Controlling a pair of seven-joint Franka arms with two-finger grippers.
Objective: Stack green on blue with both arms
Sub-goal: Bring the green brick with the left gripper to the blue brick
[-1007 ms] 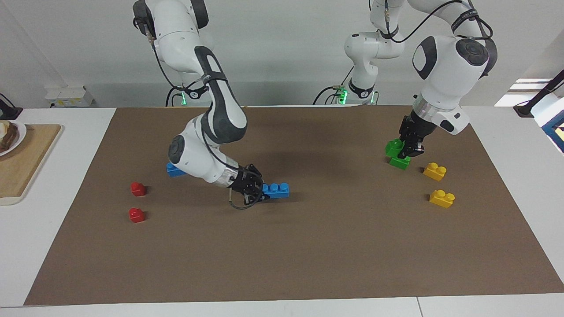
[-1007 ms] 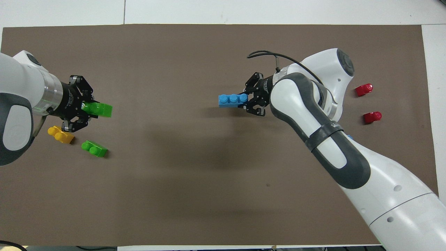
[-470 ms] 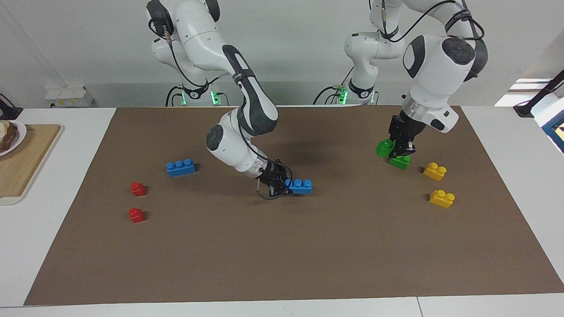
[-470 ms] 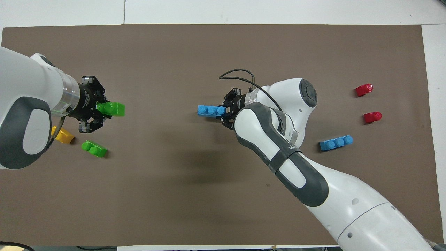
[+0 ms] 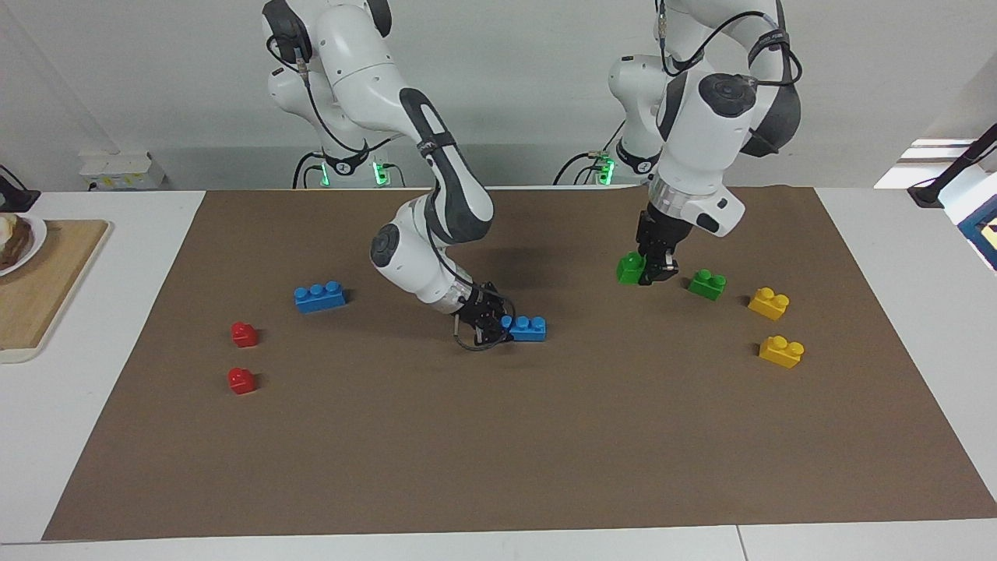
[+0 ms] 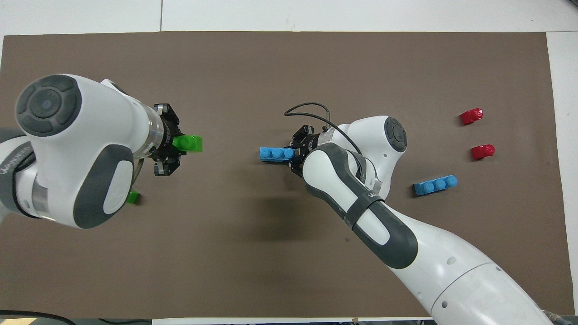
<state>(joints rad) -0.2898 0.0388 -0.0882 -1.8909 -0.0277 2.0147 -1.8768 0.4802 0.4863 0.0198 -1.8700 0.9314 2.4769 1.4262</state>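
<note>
Looks like a robotics lab: two white robot arms (image 5: pixel 436 195) bolted at a white tabletop (image 5: pixel 101 436) with a brown mat (image 5: pixel 498 467), toy bricks (image 5: pixel 319 298) scattered around, bare white wall.

Green two-stud brick (image 5: pixel 629 267) held above the mat, blue three-stud brick (image 5: pixel 528 328) gripped mid-mat

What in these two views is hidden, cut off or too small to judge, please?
- Overhead view: the left arm covers most of the loose green brick and both yellow bricks.
- Facing view: the right hand hides one end of the held blue brick; whether that brick rests on the mat cannot be told.
- Facing view: the plate on the wooden board is cut off by the picture's edge.
</note>
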